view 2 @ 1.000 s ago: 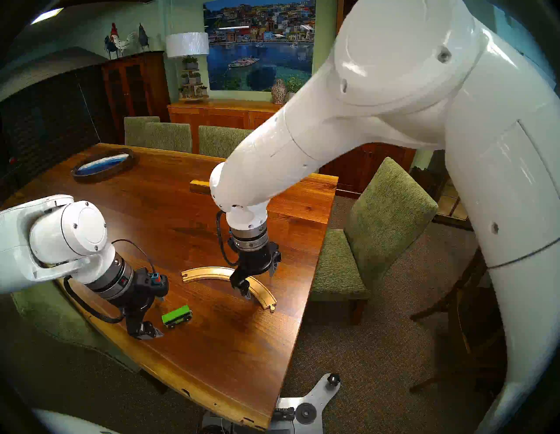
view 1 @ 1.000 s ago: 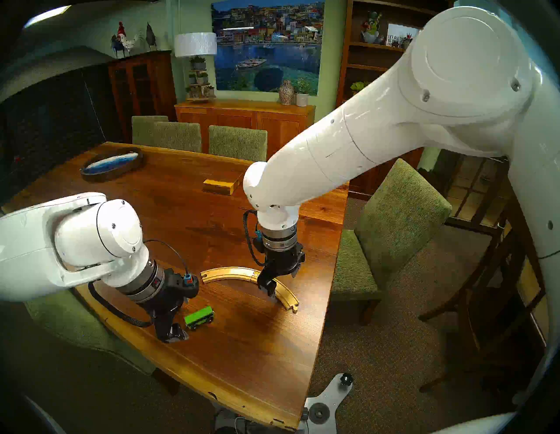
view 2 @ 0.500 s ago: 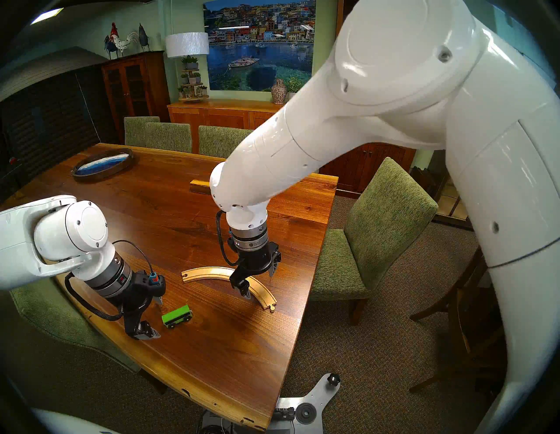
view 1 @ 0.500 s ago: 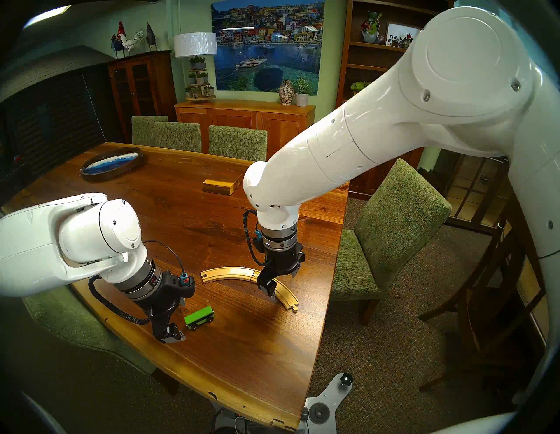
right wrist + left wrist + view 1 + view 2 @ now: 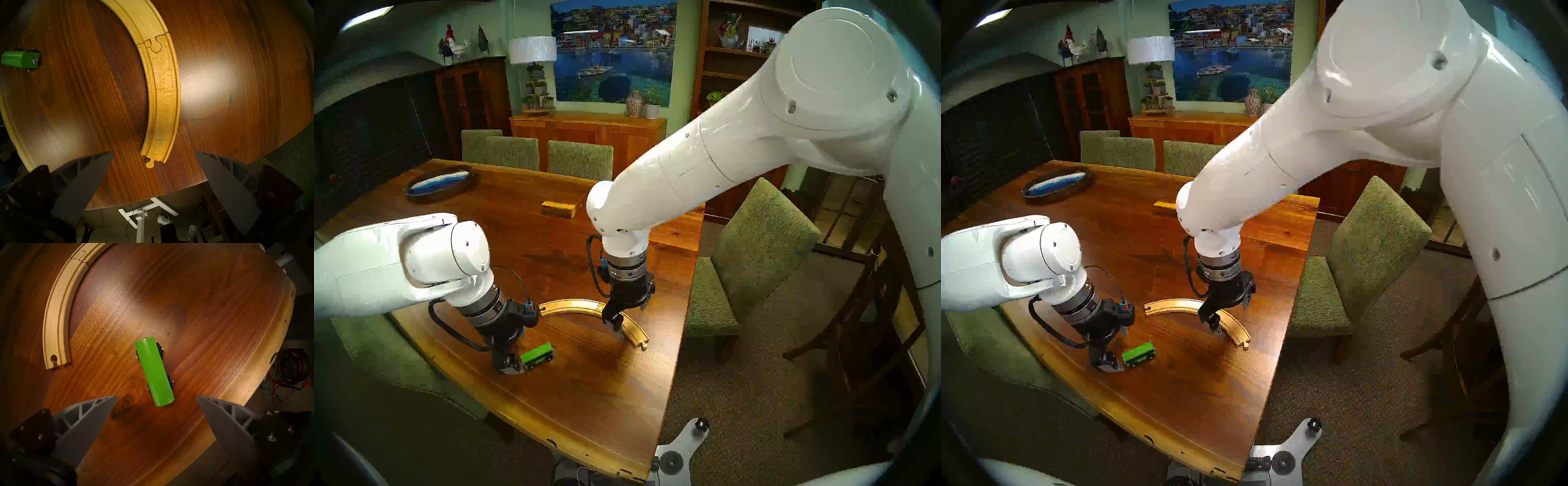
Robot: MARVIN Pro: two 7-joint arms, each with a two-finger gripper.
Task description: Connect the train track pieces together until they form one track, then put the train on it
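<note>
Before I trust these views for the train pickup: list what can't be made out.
- Wooden block: its right end hidden behind the right arm, right head view only.
- Track: far part cut off by the left wrist view's top edge.
- Framed sign on the shelf: partly behind the arm, text only partly readable.

Two joined track pieces (image 5: 572, 304) (image 5: 634, 331), one green train (image 5: 538, 354), one wooden block (image 5: 559, 207), one oval tray (image 5: 441, 185).

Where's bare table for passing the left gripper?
Bare: inside the track's curve, between it and the train; also the near table corner. Crowded: the track's right half under the open right gripper; open left gripper at the train.
</note>
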